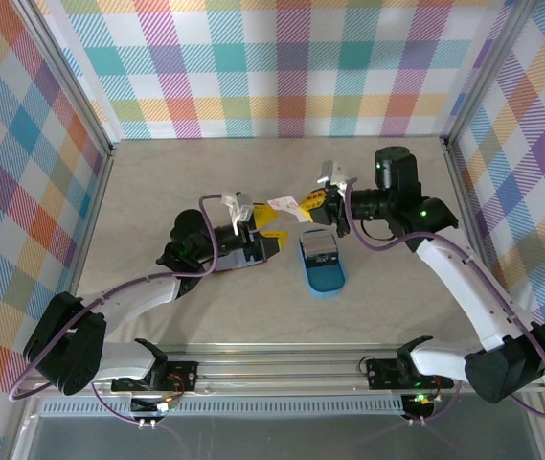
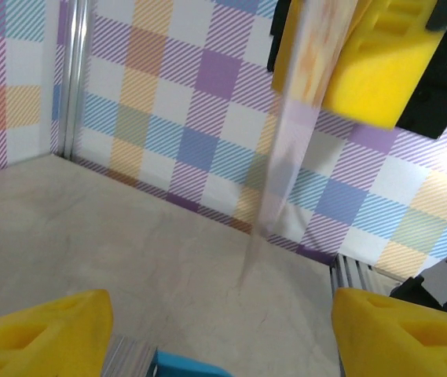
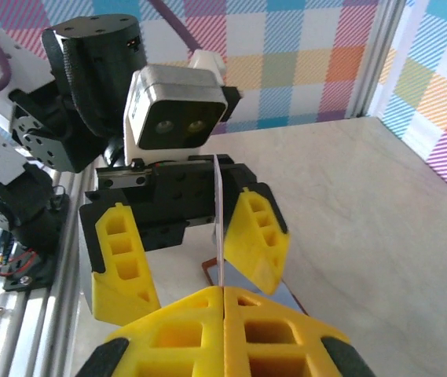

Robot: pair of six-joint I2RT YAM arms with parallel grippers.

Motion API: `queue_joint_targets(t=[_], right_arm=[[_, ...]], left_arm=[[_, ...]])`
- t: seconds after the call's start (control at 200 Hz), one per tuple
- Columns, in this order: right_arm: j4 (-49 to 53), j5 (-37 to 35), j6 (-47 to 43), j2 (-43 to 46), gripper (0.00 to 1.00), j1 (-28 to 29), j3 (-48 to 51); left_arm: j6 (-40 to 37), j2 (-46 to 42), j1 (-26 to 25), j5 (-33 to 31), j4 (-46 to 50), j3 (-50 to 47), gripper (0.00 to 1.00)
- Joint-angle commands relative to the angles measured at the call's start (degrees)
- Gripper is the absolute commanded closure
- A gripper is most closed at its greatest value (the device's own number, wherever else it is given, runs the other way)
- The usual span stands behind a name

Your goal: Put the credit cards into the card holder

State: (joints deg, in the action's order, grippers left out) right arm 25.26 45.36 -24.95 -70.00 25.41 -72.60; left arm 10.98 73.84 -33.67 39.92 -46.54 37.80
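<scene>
My right gripper point(image 1: 312, 204) is shut on a credit card point(image 1: 283, 204), which it holds on edge above the table. In the right wrist view the card point(image 3: 221, 212) is a thin upright line rising from my shut right gripper point(image 3: 223, 292). My left gripper point(image 1: 270, 233) is open around the card. One yellow finger point(image 3: 121, 259) stands well clear of it and the other point(image 3: 260, 236) is close beside it. In the left wrist view the card point(image 2: 286, 133) is a pale blurred strip. The card holder point(image 3: 235, 276), reddish-brown rimmed, lies flat on the table below both grippers.
A blue oval tray point(image 1: 328, 280) lies just right of centre, with a dark stack point(image 1: 319, 251) at its far end. The tray's edge point(image 2: 184, 367) lies just under my left fingers. Metal frame posts and checked walls close in the table on three sides.
</scene>
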Motion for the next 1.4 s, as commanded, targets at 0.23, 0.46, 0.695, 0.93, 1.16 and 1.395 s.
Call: queue_joint_targets(t=[0.23, 0.46, 0.695, 0.93, 1.16, 1.395], right_arm=[[-4.7, 7.3, 5.6, 0.4, 1.00, -0.4, 2.3], [-17.6, 2.4, 24.0, 0.0, 0.54, -4.3, 6.0], [-17.8, -5.4, 39.3, 0.8, 0.32, -7.3, 8.5], [-26.7, 7.2, 58.3, -2.0, 0.37, -10.9, 13.0], [-27.1, 11.2, 63.3, -5.0, 0.43, -10.9, 15.6], [-28.8, 10.4, 65.1, -5.4, 0.41, -10.9, 19.4]], left_arm=[[5.6, 2.1, -0.9, 4.1, -8.4, 4.4, 0.71], [12.8, 2.5, -0.9, 4.0, -10.2, 4.5, 1.00], [16.9, -1.1, -0.9, 1.8, 20.1, 12.2, 1.00], [13.7, -4.8, -0.8, -3.7, 47.9, 18.6, 1.00], [16.3, -6.8, 0.3, -2.8, 50.1, 16.4, 1.00], [19.4, -5.6, 3.8, -2.0, 48.8, 15.2, 1.00]])
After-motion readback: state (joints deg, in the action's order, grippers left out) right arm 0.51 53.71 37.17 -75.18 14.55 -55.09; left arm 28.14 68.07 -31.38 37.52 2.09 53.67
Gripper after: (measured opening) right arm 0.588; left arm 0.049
